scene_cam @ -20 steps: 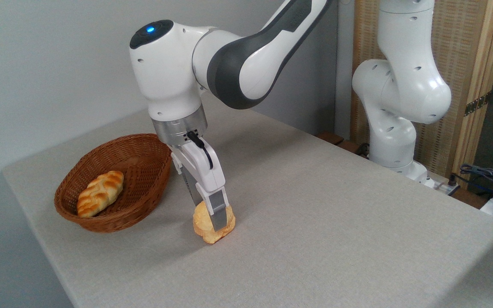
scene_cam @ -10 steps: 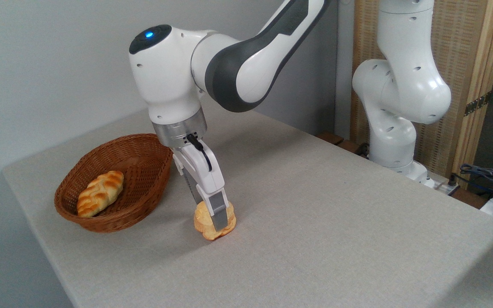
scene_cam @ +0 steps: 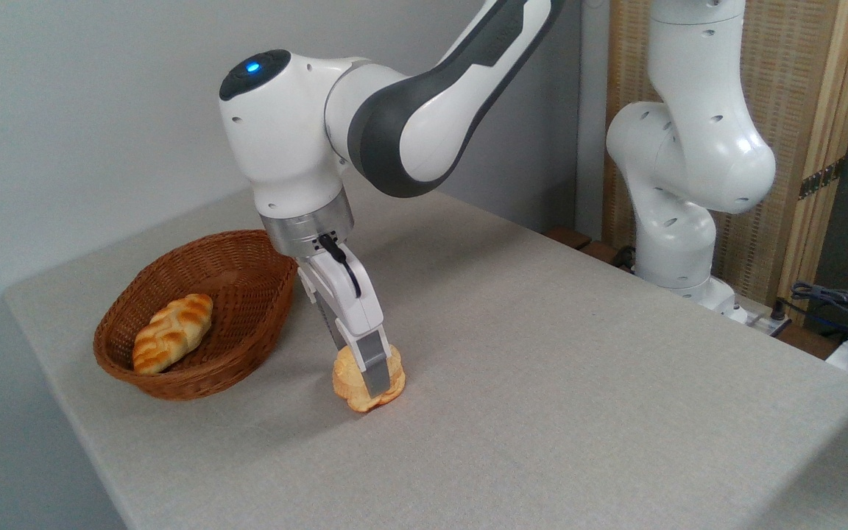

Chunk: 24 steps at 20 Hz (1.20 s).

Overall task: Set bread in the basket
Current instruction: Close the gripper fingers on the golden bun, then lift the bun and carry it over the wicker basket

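Since the earlier frame gripper (scene_cam: 369,383) has lowered slightly, jaws closing on bread (scene_cam: 367,380) on the table (scene_cam: 542,368), right of basket (scene_cam: 196,313).

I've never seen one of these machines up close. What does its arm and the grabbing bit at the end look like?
The arm is glossy white with rounded joints, dark grey panels and a small blue light. A silver ring joins it to the white tool, which has grey fingers. A short black cable runs down the tool.
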Tool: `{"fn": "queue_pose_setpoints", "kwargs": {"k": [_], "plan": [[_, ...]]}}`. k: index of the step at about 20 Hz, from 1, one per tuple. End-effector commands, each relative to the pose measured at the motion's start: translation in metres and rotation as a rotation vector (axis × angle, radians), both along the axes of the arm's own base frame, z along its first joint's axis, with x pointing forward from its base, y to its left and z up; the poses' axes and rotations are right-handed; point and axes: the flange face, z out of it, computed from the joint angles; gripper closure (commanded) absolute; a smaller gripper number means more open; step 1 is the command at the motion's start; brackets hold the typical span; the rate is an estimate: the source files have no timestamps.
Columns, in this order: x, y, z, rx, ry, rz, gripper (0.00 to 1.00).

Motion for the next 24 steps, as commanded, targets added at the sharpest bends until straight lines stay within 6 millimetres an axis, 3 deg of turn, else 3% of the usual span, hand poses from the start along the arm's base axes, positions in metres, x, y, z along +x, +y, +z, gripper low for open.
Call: {"fn": "queue_pose_setpoints", "kwargs": {"k": [1, 7, 11, 15, 17, 21, 24], "plan": [[0.001, -0.001, 0.003, -0.007, -0.014, -0.012, 0.64], [0.001, 0.001, 0.012, -0.009, -0.023, -0.01, 0.63], [0.008, -0.006, 0.047, -0.016, -0.059, 0.032, 0.63], [0.017, -0.052, 0.098, -0.106, -0.137, 0.139, 0.6], [0.019, -0.079, 0.112, -0.156, -0.15, 0.214, 0.59], [0.021, -0.153, 0.104, -0.212, -0.143, 0.301, 0.59], [0.017, -0.199, 0.092, -0.256, -0.152, 0.367, 0.4]]}}
